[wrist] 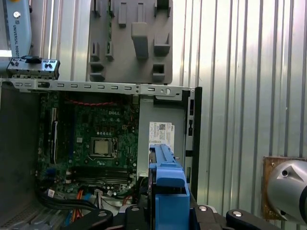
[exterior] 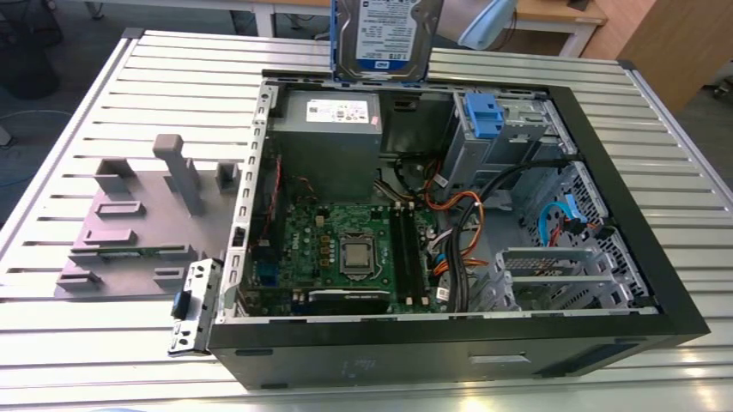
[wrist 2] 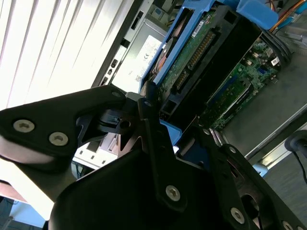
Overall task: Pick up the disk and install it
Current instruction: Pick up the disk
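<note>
Your black gripper (wrist: 167,213) is clamping the silver, blue-framed rectangular hard disk (exterior: 384,34), holding it upright above the open black computer case (exterior: 458,352).

— What do we see on the slatted worktop (exterior: 172,86)?
— We see an open computer case (exterior: 458,343) across its middle, with a motherboard (exterior: 309,232) and a grey power supply (exterior: 326,142) inside.
— We also find a grey fixture plate (exterior: 115,240) toward the worktop's edge at the exterior view's left.
</note>
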Controlling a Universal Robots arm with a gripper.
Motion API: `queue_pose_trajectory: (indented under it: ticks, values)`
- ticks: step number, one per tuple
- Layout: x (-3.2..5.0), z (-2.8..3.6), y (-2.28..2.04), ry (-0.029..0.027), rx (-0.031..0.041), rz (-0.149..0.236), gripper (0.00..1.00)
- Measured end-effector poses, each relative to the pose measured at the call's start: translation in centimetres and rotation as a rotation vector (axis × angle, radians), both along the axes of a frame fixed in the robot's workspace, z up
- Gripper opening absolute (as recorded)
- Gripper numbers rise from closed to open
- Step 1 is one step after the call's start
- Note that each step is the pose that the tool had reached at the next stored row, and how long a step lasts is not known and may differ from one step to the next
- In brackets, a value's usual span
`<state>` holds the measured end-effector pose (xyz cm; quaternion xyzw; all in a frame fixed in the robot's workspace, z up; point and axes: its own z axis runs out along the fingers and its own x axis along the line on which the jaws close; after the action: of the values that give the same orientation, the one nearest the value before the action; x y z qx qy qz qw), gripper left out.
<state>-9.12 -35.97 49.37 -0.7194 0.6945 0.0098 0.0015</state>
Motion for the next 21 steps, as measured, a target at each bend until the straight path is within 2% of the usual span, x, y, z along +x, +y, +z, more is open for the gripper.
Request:
queue_pose_trajectory:
  ticks: [21]
  values:
    - [0.47, 0.0, 0.0, 0.0, 0.0, 0.0, 0.36]
